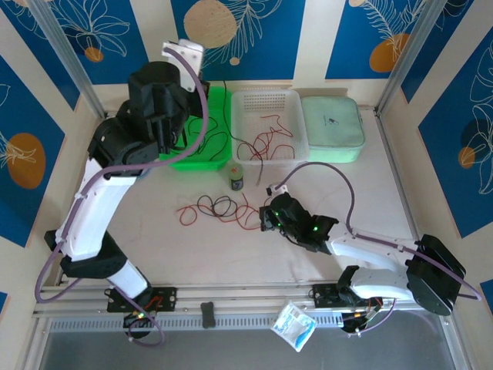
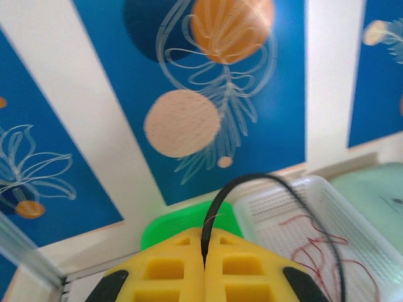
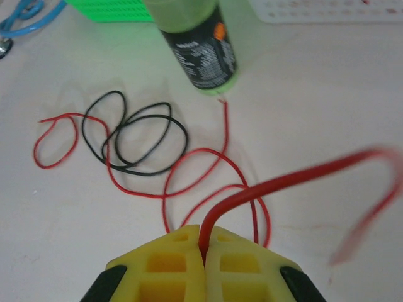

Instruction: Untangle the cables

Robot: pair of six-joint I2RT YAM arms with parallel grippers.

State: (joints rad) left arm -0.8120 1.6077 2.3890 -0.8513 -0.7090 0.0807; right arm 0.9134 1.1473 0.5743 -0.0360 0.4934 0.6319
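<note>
Right wrist view: a red cable (image 3: 283, 182) is clamped in the closed right pincer (image 3: 203, 248), above red and black cables (image 3: 148, 171) lying looped on the table (image 3: 315, 94). A black cable (image 2: 252, 179) is gripped by the left pincer (image 2: 203, 251), near the green tray (image 2: 182, 223).

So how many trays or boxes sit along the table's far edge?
3: a bright green plastic tray on the left, a white perforated plastic tray in the middle, a pale mint lidded box on the right. The left arm could hide another.

Bright, even light, faint shadows. Top view sharp. Right wrist: red cable (image 3: 296, 178) tip motion-blurred.
</note>
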